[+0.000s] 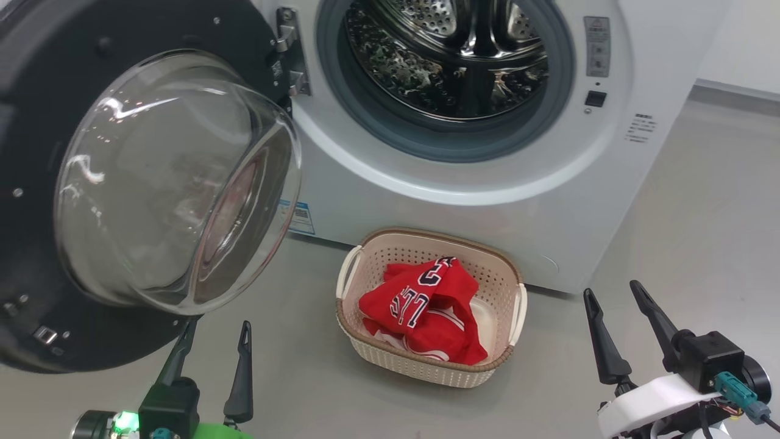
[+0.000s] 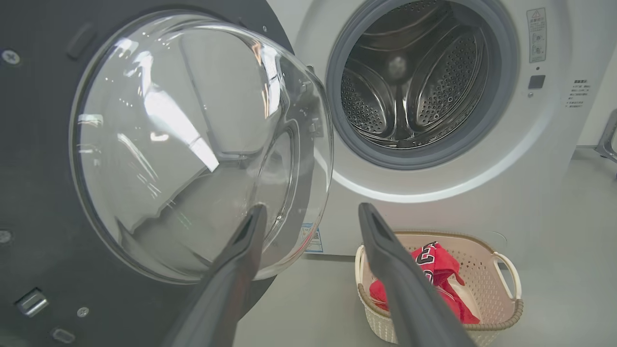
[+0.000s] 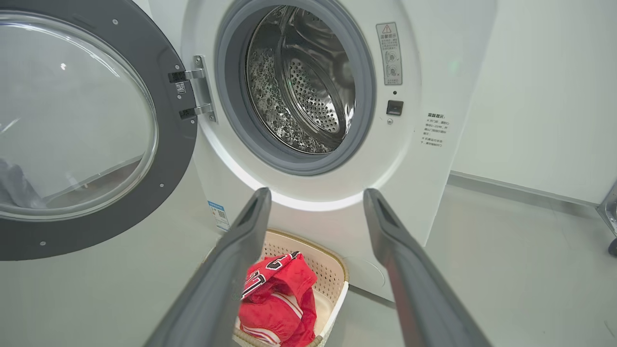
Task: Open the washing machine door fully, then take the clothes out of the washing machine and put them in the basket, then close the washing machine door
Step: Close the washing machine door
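Observation:
The washing machine [image 1: 536,201] stands ahead with its steel drum [image 1: 451,55] showing no clothes inside. The washing machine door [image 1: 36,152] is swung wide open to the left, its glass bowl [image 1: 177,183] bulging toward me. Red clothes [image 1: 426,311] lie crumpled in the cream basket [image 1: 365,347] on the floor before the machine. My left gripper [image 1: 216,335] is open just below the door's lower edge, holding nothing. My right gripper [image 1: 612,296] is open to the right of the basket, also holding nothing. The clothes [image 3: 277,299] show between the right gripper's fingers [image 3: 231,270] in the right wrist view.
Grey floor [image 1: 701,231] stretches right of the machine to a white wall [image 3: 544,96]. The open door's hinge [image 1: 286,49] sits at the machine's left. A small blue label [image 1: 301,216] is low on the machine's front. A castor and metal leg [image 3: 608,212] stand at the far right.

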